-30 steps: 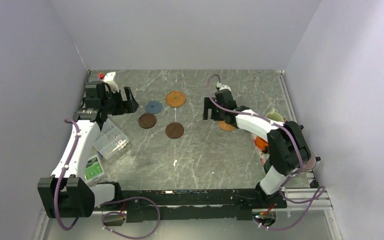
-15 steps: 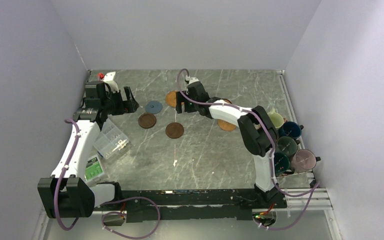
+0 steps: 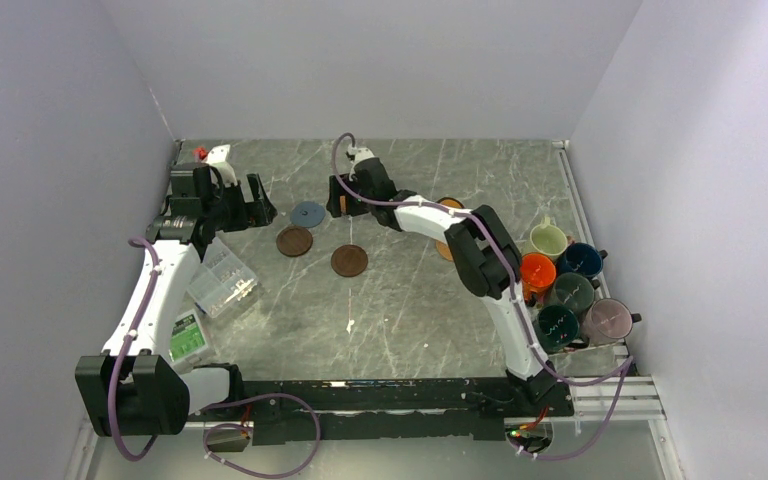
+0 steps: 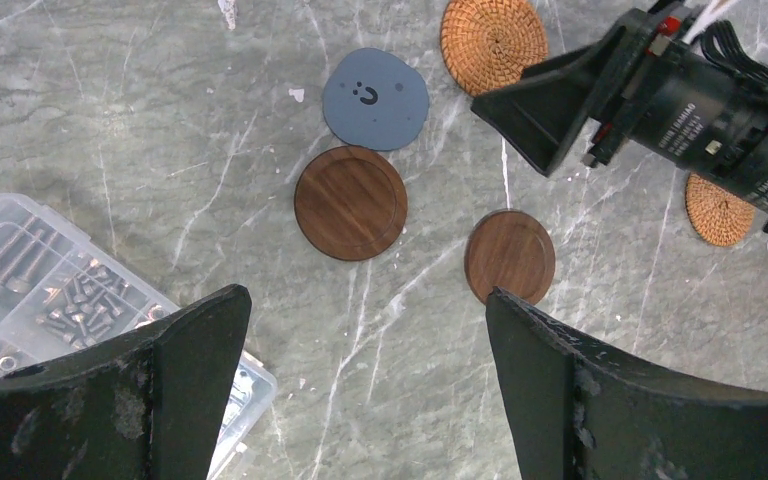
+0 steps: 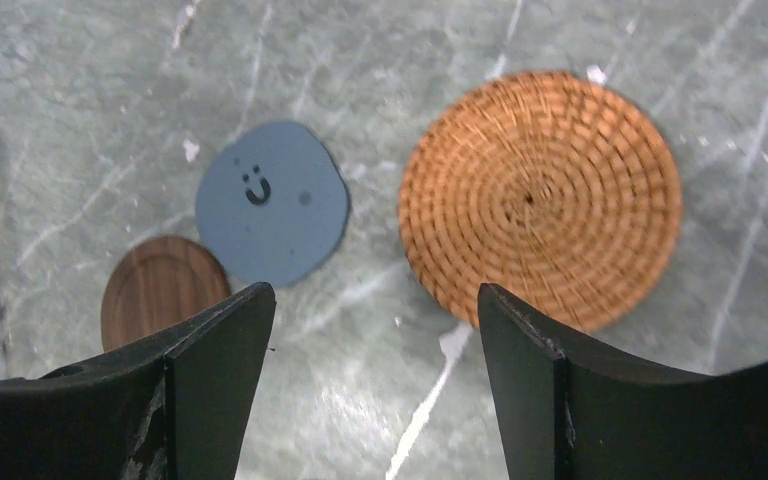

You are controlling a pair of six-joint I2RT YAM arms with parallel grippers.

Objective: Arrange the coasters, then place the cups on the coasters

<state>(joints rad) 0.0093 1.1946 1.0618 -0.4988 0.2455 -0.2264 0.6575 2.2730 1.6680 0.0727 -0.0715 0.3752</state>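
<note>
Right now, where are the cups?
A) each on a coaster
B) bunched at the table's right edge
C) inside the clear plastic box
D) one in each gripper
B: the cups stand in a tight cluster by the right edge of the table, apart from the coasters lying out on the open surface.

Marbled grey table (image 3: 410, 310), lilac walls (image 3: 360, 70).

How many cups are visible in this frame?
6, clustered at the far right of the top view: cream cup rearmost, dark blue cup, orange cup, far dark green cup, near dark green cup, mauve-grey cup. None seems hidden.
</note>
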